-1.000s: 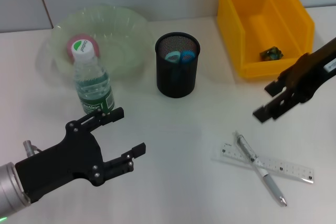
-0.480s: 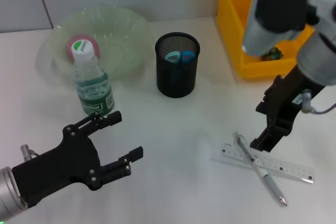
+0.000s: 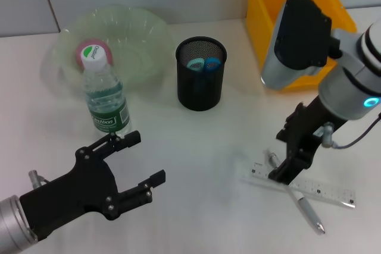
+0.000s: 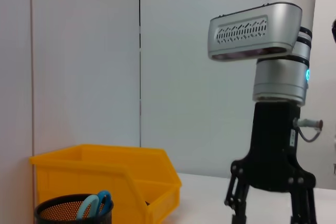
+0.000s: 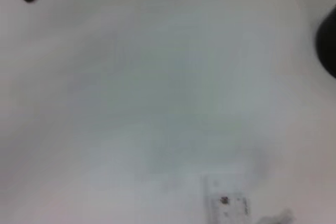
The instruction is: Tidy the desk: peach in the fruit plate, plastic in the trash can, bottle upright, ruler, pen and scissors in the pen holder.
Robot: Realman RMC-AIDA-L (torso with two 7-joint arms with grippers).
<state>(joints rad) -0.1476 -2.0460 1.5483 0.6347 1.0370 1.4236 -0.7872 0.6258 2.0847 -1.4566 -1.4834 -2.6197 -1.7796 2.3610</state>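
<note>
Right claw [image 3: 284,168] of mine hangs over the ruler [image 3: 300,184] and crossed pen [image 3: 296,194]; it's open. Left claw [image 3: 143,162] gapes empty near the upright bottle [image 3: 105,95].

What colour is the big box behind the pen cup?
Yellow. The box shows best in the head view.

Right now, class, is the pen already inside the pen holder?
No: the pen lies on the table, crossed over the ruler, apart from the pen holder.
</note>
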